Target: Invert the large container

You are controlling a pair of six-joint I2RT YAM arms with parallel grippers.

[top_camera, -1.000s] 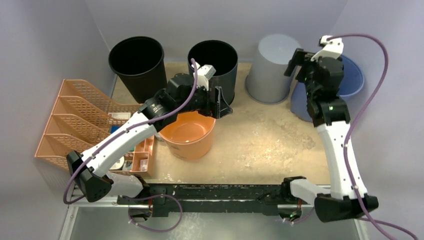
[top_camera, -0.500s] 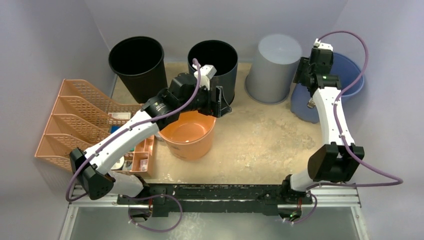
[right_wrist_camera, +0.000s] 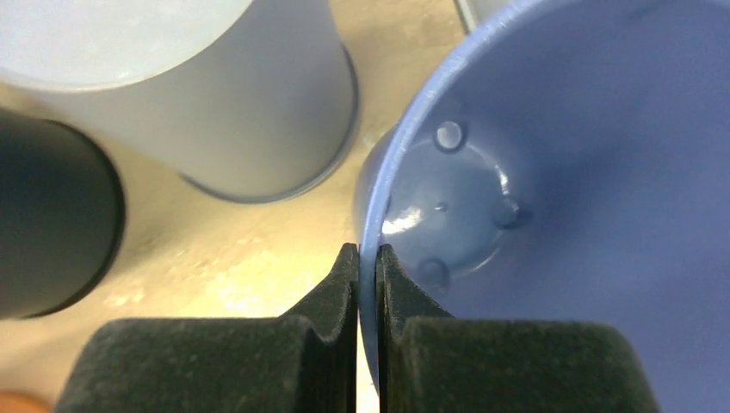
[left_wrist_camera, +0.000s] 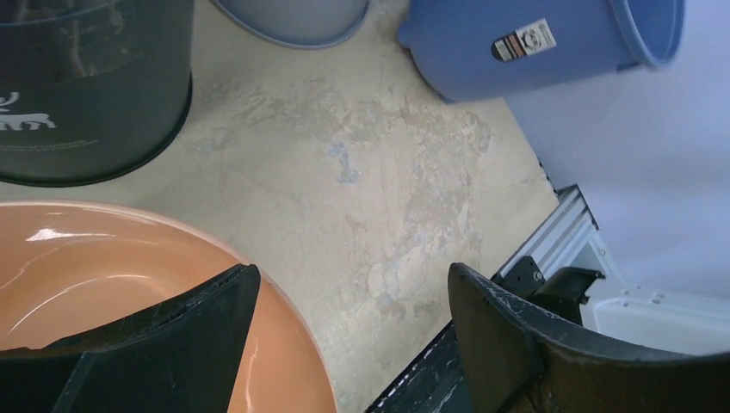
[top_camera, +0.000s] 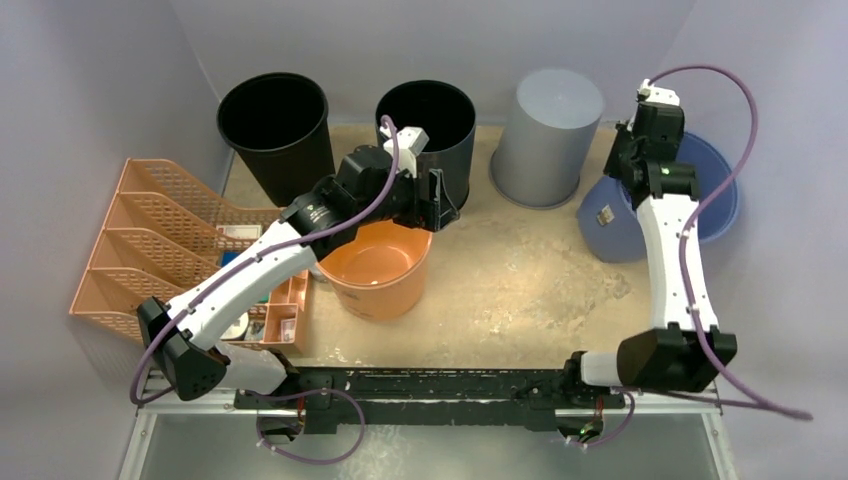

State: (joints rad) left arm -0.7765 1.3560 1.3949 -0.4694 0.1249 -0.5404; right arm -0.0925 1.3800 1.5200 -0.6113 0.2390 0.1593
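Presently the large blue container sits at the far right corner of the tabletop, tipped off vertical. Its mouth turns toward the right wall and its base toward the table's middle. The right gripper is pinched hard onto the rim, one finger inside the wall and one outside, with only the thin plastic between them.

Judgement on handling: the container looks like thin moulded plastic, light and fairly stiff, with a glossy interior that may slip under a small pad. A single rim pinch gives leverage for tipping but little security. The rim is the only practical hold, since the body is too wide for the jaws. A printed label is stuck to the outer wall.

Just beside it along the far edge stands a grey bin, already inverted and close enough to be struck as the container rolls over. Two black bins stand further left along the same edge.

The left gripper is spread wide and holds nothing. It hangs over the far rim of an orange tub left of the table's centre. An orange file rack occupies the left edge.

The tabletop is beige, mottled and worn, apparently hard and flat. Plain pale walls enclose it closely on the left, far and right sides, which leaves little swing room at the right.
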